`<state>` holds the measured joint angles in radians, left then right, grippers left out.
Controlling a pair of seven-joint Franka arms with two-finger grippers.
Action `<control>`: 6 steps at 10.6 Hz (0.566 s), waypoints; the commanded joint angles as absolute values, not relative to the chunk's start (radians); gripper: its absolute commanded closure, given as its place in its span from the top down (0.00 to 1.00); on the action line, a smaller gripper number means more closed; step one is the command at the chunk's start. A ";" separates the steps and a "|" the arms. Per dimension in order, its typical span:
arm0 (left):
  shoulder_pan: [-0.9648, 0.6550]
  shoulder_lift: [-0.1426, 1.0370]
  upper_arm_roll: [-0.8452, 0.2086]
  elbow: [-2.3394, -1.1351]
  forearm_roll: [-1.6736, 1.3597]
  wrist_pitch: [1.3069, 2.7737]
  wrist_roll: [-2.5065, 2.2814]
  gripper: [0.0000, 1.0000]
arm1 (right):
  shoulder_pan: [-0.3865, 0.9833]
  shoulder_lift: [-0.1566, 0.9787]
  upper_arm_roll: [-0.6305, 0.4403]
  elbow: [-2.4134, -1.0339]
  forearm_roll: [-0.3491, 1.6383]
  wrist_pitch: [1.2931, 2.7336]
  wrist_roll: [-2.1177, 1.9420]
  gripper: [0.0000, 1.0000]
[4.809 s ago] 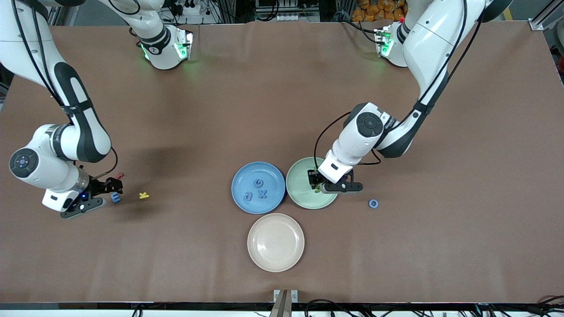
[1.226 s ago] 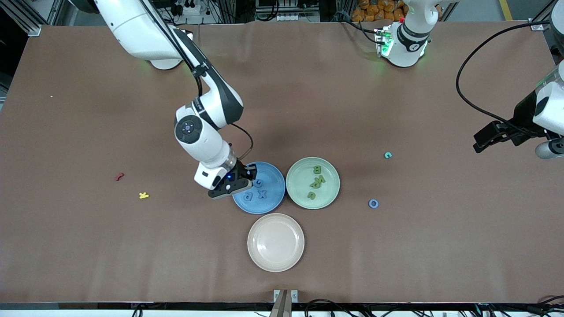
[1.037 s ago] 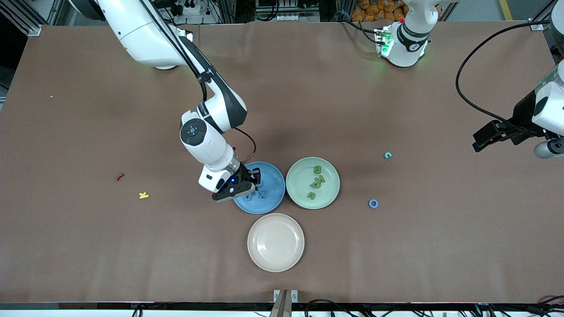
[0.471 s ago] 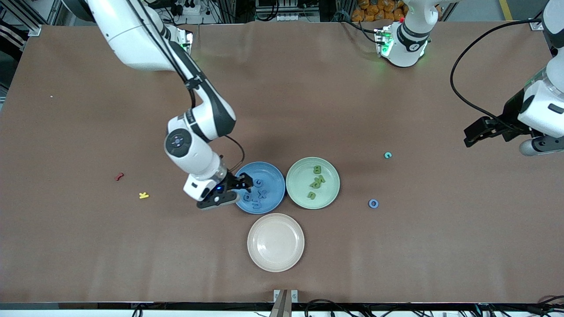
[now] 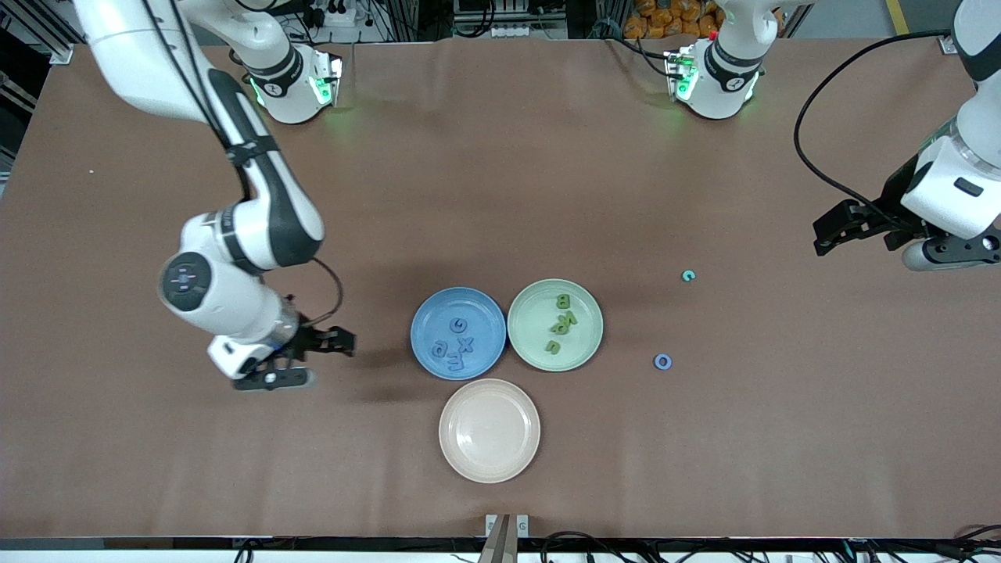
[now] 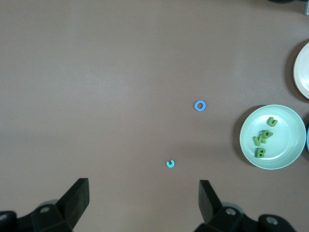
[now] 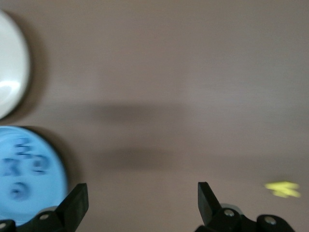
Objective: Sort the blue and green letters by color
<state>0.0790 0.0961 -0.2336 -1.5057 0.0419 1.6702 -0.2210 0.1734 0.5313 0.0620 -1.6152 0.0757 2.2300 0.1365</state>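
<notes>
On the brown table (image 5: 500, 195), the three plates sit bunched together near the front camera so each can take one kind of piece: the cream plate (image 5: 489, 430) nearest the camera is empty, while just above it the blue plate (image 5: 458, 333) and the green plate (image 5: 555, 324) stand side by side, almost touching. The right arm's hand, the right gripper (image 5: 301, 361), hangs over bare table toward the right arm's end, beside the blue plate, its jaws spread wide with nothing between them, which suits a hand that has nothing to carry. The left gripper (image 5: 864, 234) hangs over the table's left-arm end, well apart from the plates, jaws also spread and empty; that arm seems to be waiting out of the way. The blue letters (image 5: 456, 344) lie flat in the blue plate, four of them close together, and the green letters (image 5: 561, 321) lie in the green plate, so most of the sorting looks done. A blue ring letter (image 5: 662, 361) lies loose on the table near the green plate, toward the left arm's end, and probably belongs in the blue plate. A small teal letter (image 5: 688, 275) lies farther from the camera than the ring. A yellow letter (image 7: 282, 189) shows in the right wrist view, lying on the table.
</notes>
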 commanded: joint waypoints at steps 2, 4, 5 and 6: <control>0.083 0.049 -0.230 -1.511 0.014 1.644 -0.215 1.00 | 0.022 0.424 0.077 -1.658 -0.014 2.117 0.102 1.00; 0.083 0.041 -0.230 -1.514 0.014 1.644 -0.242 1.00 | -0.032 0.355 0.075 -1.681 -0.014 2.076 -0.006 1.00; 0.083 0.041 -0.230 -1.514 0.014 1.644 -0.245 1.00 | -0.041 0.309 0.074 -1.684 -0.014 2.034 -0.012 1.00; 0.083 0.041 -0.230 -1.514 0.012 1.644 -0.247 1.00 | -0.041 0.269 0.057 -1.684 -0.014 1.976 -0.009 1.00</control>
